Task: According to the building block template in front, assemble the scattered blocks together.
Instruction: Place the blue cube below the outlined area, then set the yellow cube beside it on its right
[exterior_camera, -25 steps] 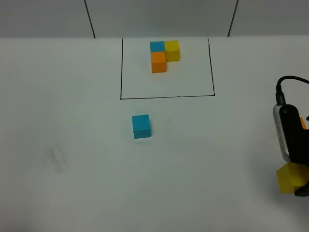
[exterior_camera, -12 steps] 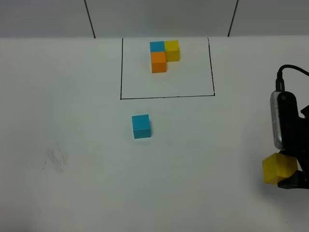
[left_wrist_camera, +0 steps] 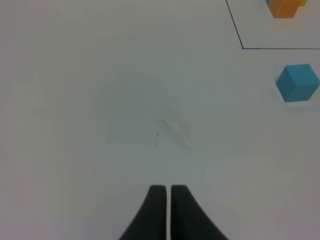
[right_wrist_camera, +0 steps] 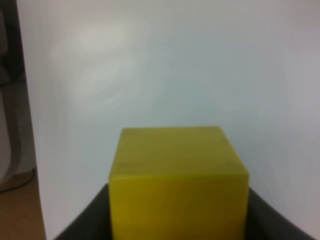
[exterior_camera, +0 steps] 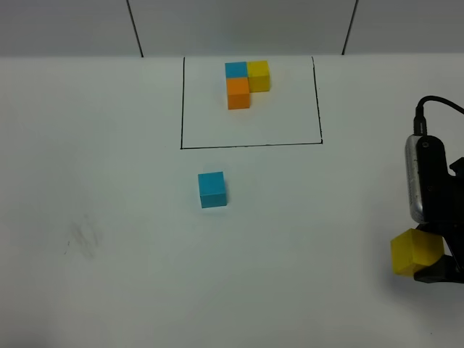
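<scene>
The building block template is an L of blue, yellow and orange cubes inside a black drawn rectangle at the back of the table; its orange cube shows in the left wrist view. A loose sky-blue cube lies just in front of the frame. My right gripper at the right edge is shut on a loose yellow cube, held off the table. The left gripper is shut and empty, over bare table left of the blue cube. The loose orange cube is out of view.
The white table has a faint grey smudge at the left. A black cable loops above the right arm. The table's edge and floor appear in the right wrist view.
The right gripper has carried the yellow cube leftward and slightly up from the right edge. The blue cube, the template and the left gripper have not moved.
</scene>
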`<state>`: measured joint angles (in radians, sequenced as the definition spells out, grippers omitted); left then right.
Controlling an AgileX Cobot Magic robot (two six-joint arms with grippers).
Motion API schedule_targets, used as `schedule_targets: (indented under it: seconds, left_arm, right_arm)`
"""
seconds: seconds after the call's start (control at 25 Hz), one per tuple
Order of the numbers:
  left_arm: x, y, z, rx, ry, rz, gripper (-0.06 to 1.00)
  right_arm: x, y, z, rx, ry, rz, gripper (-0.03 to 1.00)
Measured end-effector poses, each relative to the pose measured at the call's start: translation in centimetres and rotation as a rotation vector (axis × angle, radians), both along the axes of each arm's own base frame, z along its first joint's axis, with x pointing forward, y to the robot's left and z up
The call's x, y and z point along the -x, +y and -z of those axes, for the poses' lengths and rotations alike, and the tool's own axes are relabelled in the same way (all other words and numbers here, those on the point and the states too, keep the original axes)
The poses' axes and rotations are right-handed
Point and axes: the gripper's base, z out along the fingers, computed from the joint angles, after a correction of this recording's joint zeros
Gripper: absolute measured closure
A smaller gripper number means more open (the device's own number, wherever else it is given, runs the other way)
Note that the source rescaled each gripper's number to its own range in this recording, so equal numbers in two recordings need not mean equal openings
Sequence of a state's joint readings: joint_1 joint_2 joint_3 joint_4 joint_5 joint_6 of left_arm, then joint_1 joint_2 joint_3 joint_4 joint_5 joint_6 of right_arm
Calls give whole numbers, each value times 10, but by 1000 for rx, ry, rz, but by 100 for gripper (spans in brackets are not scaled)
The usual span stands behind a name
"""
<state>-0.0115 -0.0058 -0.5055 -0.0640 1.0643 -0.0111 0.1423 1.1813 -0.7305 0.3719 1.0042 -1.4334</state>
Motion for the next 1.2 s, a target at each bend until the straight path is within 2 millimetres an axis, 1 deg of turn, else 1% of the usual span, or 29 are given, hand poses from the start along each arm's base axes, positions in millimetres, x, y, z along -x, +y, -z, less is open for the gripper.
schedule_targets:
  seconds: [0.2,0.48,0.8,0.92,1.04,1.2]
  left_arm:
    - [0,0,0,0,0,0,94]
    - [0,0,0,0,0,0,94]
    - [0,0,0,0,0,0,94]
    - [0,0,0,0,0,0,94]
    - [0,0,0,0,0,0,94]
    - [0,0,0,0,0,0,94]
  right_arm:
    - [0,0,0,-1,2,2,43]
    - [3,2,0,-30,49,41,43]
    - [-5,0,-2,-25,-12,119,43]
    - [-12,-2,-9,3,-26,126,43]
    - [-25,-1,-18,17,-18,115,43]
    - [-47,11,-26,42,-13,59,43]
